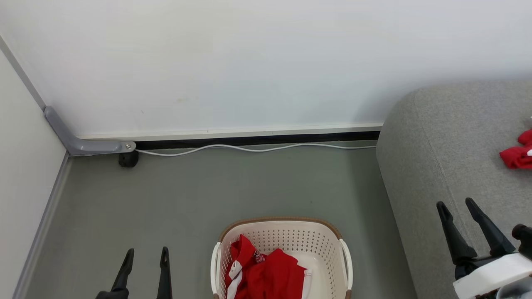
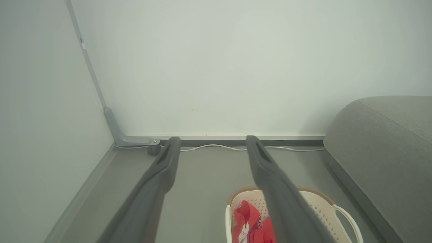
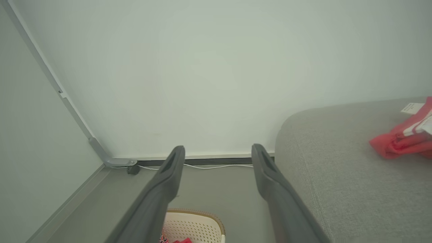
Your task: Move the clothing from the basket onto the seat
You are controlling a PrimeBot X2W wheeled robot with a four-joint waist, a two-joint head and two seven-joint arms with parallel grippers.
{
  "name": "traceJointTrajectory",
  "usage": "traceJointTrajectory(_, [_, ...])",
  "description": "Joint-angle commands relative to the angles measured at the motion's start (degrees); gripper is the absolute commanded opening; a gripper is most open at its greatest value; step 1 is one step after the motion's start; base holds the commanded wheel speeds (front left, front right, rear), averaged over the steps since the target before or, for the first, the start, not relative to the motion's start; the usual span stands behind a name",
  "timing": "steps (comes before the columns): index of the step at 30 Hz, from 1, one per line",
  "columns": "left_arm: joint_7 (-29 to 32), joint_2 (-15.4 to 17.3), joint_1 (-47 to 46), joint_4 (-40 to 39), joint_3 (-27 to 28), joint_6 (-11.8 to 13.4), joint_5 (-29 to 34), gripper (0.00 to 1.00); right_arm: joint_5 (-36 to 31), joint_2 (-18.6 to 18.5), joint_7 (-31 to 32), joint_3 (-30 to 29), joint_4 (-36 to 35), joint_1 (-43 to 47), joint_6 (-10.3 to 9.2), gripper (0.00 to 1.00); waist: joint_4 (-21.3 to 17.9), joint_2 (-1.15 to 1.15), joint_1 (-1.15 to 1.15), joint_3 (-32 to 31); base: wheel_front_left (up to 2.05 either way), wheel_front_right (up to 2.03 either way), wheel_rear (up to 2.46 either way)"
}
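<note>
The basket (image 1: 291,238) stands on the floor (image 1: 249,187), and one red garment (image 1: 278,276) lies heaped inside it, bunched toward its left wall with a white stripe showing. To the basket's right rises the seat (image 1: 440,145), where the other garment (image 1: 517,155) already lies, well apart from the basket. So the job looks half done, and the step in hand is fetching what remains. The left gripper (image 1: 148,250) hangs just left of the basket and the right gripper (image 1: 455,202) hangs to its right, over the seat; on both the fingers are spread apart and hold nothing. The left one seems the easier to bring in. It would do best to come down from above onto the high middle of the heap, keeping clear of the brown rim and the white handle (image 1: 215,265), and to pinch a thick fold rather than the thin trim. A straight lift until the hanging cloth clears the rim should keep the light basket from being dragged or tipped, before the swing right to the seat.
</note>
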Motion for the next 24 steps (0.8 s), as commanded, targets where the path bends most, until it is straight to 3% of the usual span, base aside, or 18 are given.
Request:
traceJointTrajectory(1, [-0.3, 0.1, -0.7, -1.9, 2.1, -0.2, 0.6, 1.00, -0.7, -1.0, -0.3, 0.0, -0.9, 0.2, 0.17, 1.00, 0.0, 0.00, 0.00, -0.2, 0.00, 0.00, 0.00])
traceJointTrajectory(12, [-0.3, 0.0, 2.0, -3.1, 1.3, 1.1, -0.2, 1.00, -3.0, 1.2, -0.3, -1.3, -0.1, 1.9, 0.17, 1.00, -0.4, 0.00, 0.00, -0.9, 0.00, 0.00, 0.00])
traceJointTrajectory(24, [-0.3, 0.0, 1.7, -1.7, -0.6, 3.5, -1.9, 1.00, -2.1, 0.5, -0.3, -1.8, -1.0, 1.4, 0.17, 1.00, -0.4, 0.00, 0.00, 0.7, 0.00, 0.00, 0.00])
